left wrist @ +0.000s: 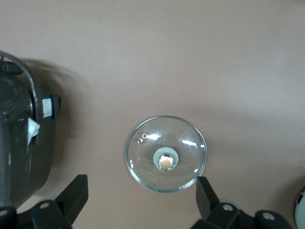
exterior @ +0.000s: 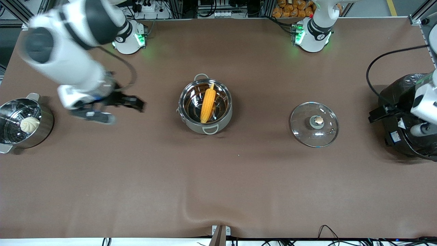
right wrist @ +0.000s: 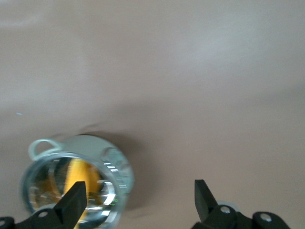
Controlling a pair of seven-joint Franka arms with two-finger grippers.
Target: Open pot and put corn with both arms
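Observation:
The steel pot (exterior: 225,121) stands open at the table's middle, with the corn (exterior: 207,104) lying inside it, pale tip toward the robots' bases. Its glass lid (exterior: 307,131) with the copper knob (exterior: 318,120) lies flat on the table toward the left arm's end. My right gripper (exterior: 127,111) is open and empty, over bare table between the pot and the steamer. Its wrist view (right wrist: 139,198) shows the pot (right wrist: 116,171) and the corn (right wrist: 82,179). My left gripper (exterior: 377,115) is open and empty beside the rice cooker. Its wrist view (left wrist: 141,195) shows the lid (left wrist: 143,157).
A steel steamer pot (exterior: 46,118) with a white bun (exterior: 30,124) stands at the right arm's end. A large black rice cooker (exterior: 399,99) stands at the left arm's end and also shows in the left wrist view (left wrist: 19,143).

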